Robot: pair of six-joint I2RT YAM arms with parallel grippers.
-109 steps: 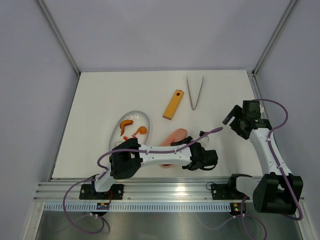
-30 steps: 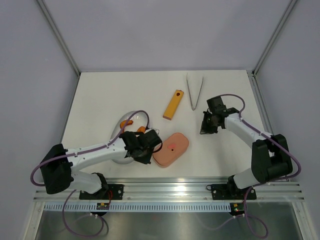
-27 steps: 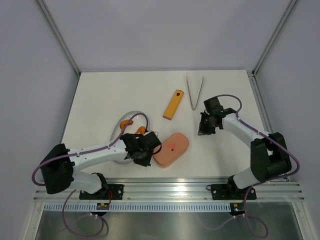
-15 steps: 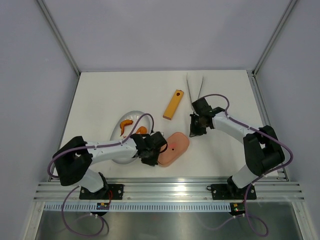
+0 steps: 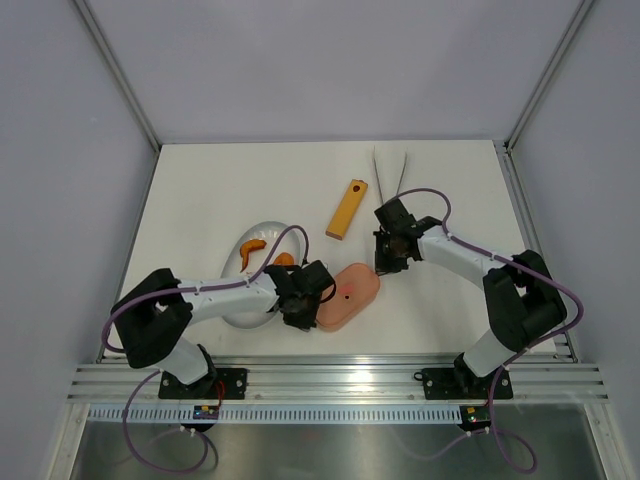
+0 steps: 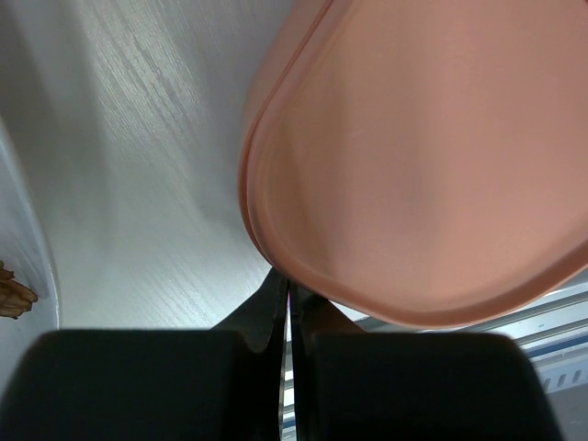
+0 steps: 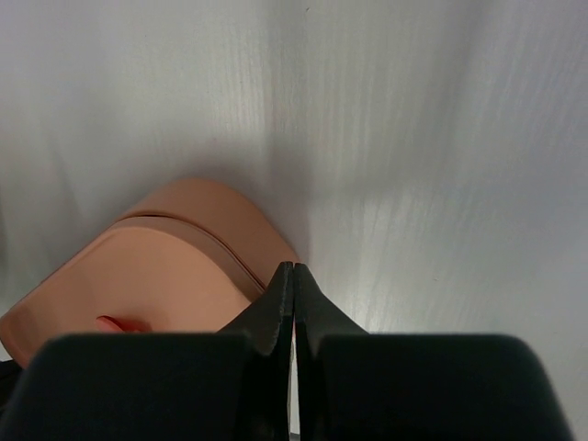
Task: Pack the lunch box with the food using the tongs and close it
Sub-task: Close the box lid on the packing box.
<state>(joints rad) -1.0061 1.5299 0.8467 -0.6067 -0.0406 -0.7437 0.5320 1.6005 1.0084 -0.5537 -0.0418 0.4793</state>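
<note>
The pink lunch box lies near the table's front with its lid on, a small red dot at the lid's centre. My left gripper is shut and empty, its tips against the box's left edge. My right gripper is shut too, with its fingertips touching the box's far right corner. Orange shrimps lie on a white oval plate, left of the box. The silvery tongs lie untouched at the back of the table.
A yellow-orange flat bar with a hole lies between the plate and the tongs. The plate's rim and a brown food piece show at the left edge of the left wrist view. Grey walls enclose the white table.
My right gripper has swung left to the lunch box's far corner. My left gripper is still at the box's left edge. The box has hardly shifted.
</note>
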